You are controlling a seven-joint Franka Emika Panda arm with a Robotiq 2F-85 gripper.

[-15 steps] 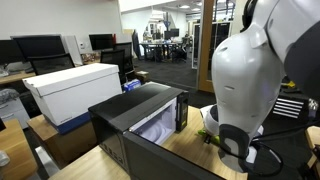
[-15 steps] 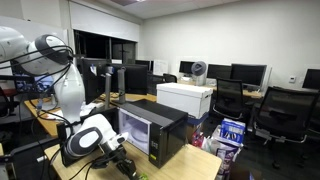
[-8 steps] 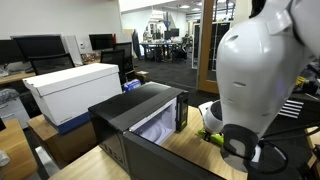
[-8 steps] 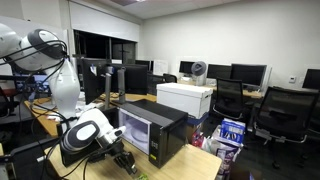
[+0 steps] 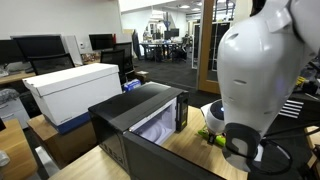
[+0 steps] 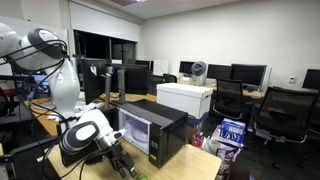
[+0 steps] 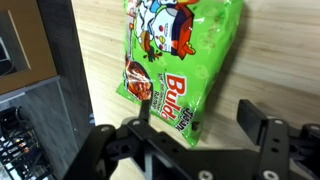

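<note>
In the wrist view a green instant-noodle packet (image 7: 178, 55) lies flat on the wooden table (image 7: 280, 70). My gripper (image 7: 200, 118) hangs just above its near end, open. The left finger (image 7: 150, 112) overlaps the packet's lower corner. The right finger (image 7: 255, 118) stands over bare wood, apart from the packet. Nothing is clamped between the jaws. In an exterior view the gripper (image 6: 122, 165) is low over the table in front of the microwave. In an exterior view my white arm (image 5: 255, 90) hides most of the packet; only a green-yellow bit (image 5: 211, 135) shows.
A black microwave (image 5: 140, 122) (image 6: 152, 130) stands on the table close beside the gripper; dark floor beyond the table edge shows at the left of the wrist view (image 7: 30, 60). A large white box (image 5: 72, 90) (image 6: 186, 97) sits behind it. Office chairs (image 6: 275, 115) and monitors stand further off.
The arm shifted slightly over the last second and is still moving slowly. The microwave and the white box have not moved.
</note>
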